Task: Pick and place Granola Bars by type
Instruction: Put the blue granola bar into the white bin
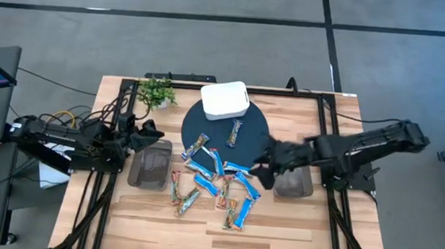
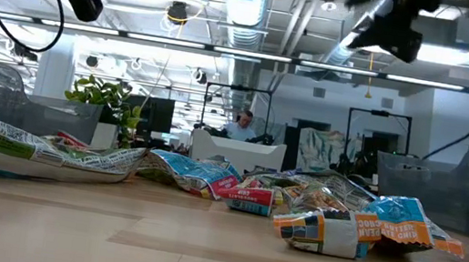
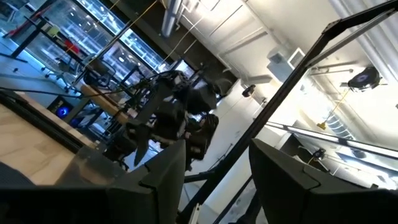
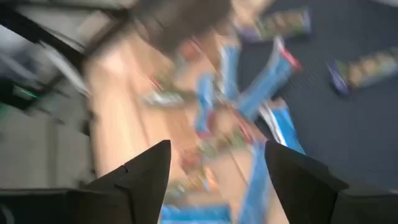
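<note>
The granola bars lie flat in a loose pile (image 1: 214, 186) on the wooden table, blue-and-white ones (image 1: 204, 171) mixed with tan ones (image 1: 186, 202). Two more bars (image 1: 235, 132) lie on a dark round mat (image 1: 254, 127). In the low view the nearest bar (image 2: 345, 227) is crumpled. My right gripper (image 1: 259, 171) hangs open above the pile's right edge; its wrist view looks down on the bars (image 4: 249, 93) between the open fingers (image 4: 217, 168). My left gripper (image 1: 152, 130) waits open at the table's left side, its wrist view (image 3: 217, 180) pointing up into the room.
A grey see-through plastic bin sits left of the pile and another (image 1: 293, 183) right of it, under the right arm. A white rounded box (image 1: 224, 99) rests on the mat's far edge, with a small plant (image 1: 157, 93) beside it. Black frame rails run along both table sides.
</note>
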Action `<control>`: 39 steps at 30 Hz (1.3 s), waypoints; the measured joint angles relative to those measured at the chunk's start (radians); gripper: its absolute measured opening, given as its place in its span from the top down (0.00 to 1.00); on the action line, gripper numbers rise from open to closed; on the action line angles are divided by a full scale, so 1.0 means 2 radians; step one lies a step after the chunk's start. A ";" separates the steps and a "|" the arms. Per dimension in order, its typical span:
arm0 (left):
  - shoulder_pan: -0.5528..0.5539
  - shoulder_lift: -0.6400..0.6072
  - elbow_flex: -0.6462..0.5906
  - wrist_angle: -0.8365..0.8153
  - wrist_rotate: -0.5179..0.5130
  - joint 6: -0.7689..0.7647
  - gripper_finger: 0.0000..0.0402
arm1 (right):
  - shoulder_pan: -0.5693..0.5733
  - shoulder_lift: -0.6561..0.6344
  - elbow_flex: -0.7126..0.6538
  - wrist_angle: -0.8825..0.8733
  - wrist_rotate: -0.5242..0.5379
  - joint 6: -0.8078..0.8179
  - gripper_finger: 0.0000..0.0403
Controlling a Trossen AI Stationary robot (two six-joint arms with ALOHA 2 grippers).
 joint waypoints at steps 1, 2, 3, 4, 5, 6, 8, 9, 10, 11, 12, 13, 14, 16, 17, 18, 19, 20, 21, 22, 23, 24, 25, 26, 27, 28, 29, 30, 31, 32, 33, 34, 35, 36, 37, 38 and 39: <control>0.000 0.000 0.000 -0.004 0.000 0.000 0.57 | 0.009 0.016 0.011 -0.022 0.007 0.006 0.37; 0.000 0.000 0.000 -0.008 0.000 0.000 0.57 | 0.017 0.033 0.021 -0.038 0.010 0.011 0.37; 0.000 0.000 0.000 -0.012 0.000 0.000 0.57 | 0.026 0.050 0.030 -0.052 0.015 0.017 0.37; 0.000 0.000 0.000 -0.017 0.000 0.000 0.57 | 0.034 0.066 0.039 -0.067 0.019 0.023 0.37; 0.000 0.000 0.000 -0.021 0.000 0.000 0.57 | 0.040 0.082 0.047 -0.080 0.025 0.030 0.37; 0.000 0.000 0.000 -0.025 0.000 0.000 0.57 | 0.046 0.098 0.055 -0.092 0.030 0.040 0.37; 0.000 0.000 0.000 -0.035 0.000 0.000 0.57 | 0.048 0.126 0.066 -0.113 0.034 0.059 0.37; 0.000 0.000 0.000 -0.037 0.000 0.000 0.57 | 0.048 0.139 0.071 -0.119 0.035 0.068 0.37; 0.000 0.000 0.000 -0.040 -0.001 0.001 0.57 | 0.046 0.152 0.076 -0.124 0.035 0.077 0.37; 0.000 0.000 0.000 -0.042 -0.002 0.004 0.57 | 0.044 0.164 0.081 -0.127 0.033 0.083 0.37; 0.000 0.000 0.000 -0.043 -0.002 0.007 0.57 | 0.042 0.174 0.084 -0.130 0.032 0.085 0.37; 0.000 0.000 0.000 -0.043 -0.003 0.009 0.57 | 0.040 0.185 0.089 -0.131 0.031 0.089 0.37; 0.000 0.000 0.000 -0.044 -0.004 0.009 0.57 | 0.038 0.194 0.094 -0.129 0.030 0.092 0.37; 0.000 0.000 0.000 -0.044 -0.006 0.010 0.57 | 0.033 0.209 0.101 -0.133 0.027 0.094 0.37; 0.000 0.000 0.000 -0.046 -0.008 0.010 0.57 | 0.030 0.218 0.107 -0.133 0.022 0.094 0.37; 0.000 0.000 0.000 -0.050 -0.008 0.010 0.57 | 0.027 0.225 0.112 -0.136 0.017 0.095 0.37; 0.000 0.000 0.000 -0.053 -0.009 0.010 0.57 | 0.024 0.231 0.116 -0.145 0.013 0.097 0.37; 0.000 0.000 0.000 -0.056 -0.009 0.010 0.57 | 0.022 0.235 0.119 -0.152 0.009 0.100 0.37; 0.000 0.000 0.000 -0.060 -0.009 0.010 0.57 | 0.019 0.242 0.123 -0.151 0.004 0.103 0.37; 0.000 0.000 0.000 -0.063 -0.009 0.010 0.57 | 0.016 0.247 0.124 -0.148 -0.003 0.104 0.37; 0.000 0.000 0.000 -0.064 -0.009 0.010 0.57 | 0.013 0.252 0.124 -0.149 -0.009 0.107 0.37; 0.000 0.000 0.000 -0.066 -0.009 0.009 0.57 | 0.012 0.258 0.124 -0.151 -0.014 0.107 0.37; 0.000 0.000 0.000 -0.069 -0.009 0.008 0.57 | 0.011 0.263 0.124 -0.149 -0.022 0.108 0.37; 0.000 0.000 0.000 -0.070 -0.009 0.006 0.57 | 0.012 0.269 0.124 -0.150 -0.026 0.108 0.37; 0.000 0.000 0.000 -0.071 -0.009 0.006 0.57 | 0.013 0.274 0.124 -0.155 -0.030 0.108 0.37; 0.000 0.000 0.000 -0.071 -0.009 0.006 0.57 | 0.013 0.280 0.124 -0.157 -0.034 0.111 0.37; 0.000 0.000 0.000 -0.070 -0.010 0.006 0.57 | 0.013 0.285 0.124 -0.158 -0.035 0.118 0.37; 0.000 0.000 0.000 -0.070 -0.011 0.006 0.57 | 0.013 0.289 0.124 -0.163 -0.036 0.123 0.37; 0.000 0.000 0.000 -0.071 -0.013 0.005 0.57 | 0.013 0.291 0.123 -0.171 -0.036 0.128 0.37; 0.000 0.000 0.000 -0.071 -0.014 0.005 0.57 | 0.013 0.294 0.123 -0.171 -0.036 0.129 0.37; 0.000 0.000 0.000 -0.071 -0.014 0.005 0.57 | 0.013 0.296 0.123 -0.167 -0.036 0.129 0.37; 0.000 0.000 0.000 -0.071 -0.014 0.005 0.57 | 0.012 0.297 0.123 -0.167 -0.036 0.129 0.37; 0.000 0.000 0.000 -0.072 -0.016 0.005 0.57 | 0.012 0.297 0.123 -0.169 -0.036 0.128 0.37; 0.000 0.000 0.000 -0.073 -0.017 0.005 0.57 | 0.012 0.296 0.123 -0.163 -0.036 0.129 0.37; 0.000 0.000 0.000 -0.075 -0.018 0.005 0.57 | 0.013 0.296 0.123 -0.155 -0.035 0.129 0.37; 0.000 0.000 0.000 -0.075 -0.018 0.005 0.57 | 0.013 0.296 0.123 -0.152 -0.034 0.128 0.37; 0.000 0.000 0.000 -0.076 -0.018 0.005 0.57 | 0.013 0.296 0.123 -0.150 -0.033 0.128 0.37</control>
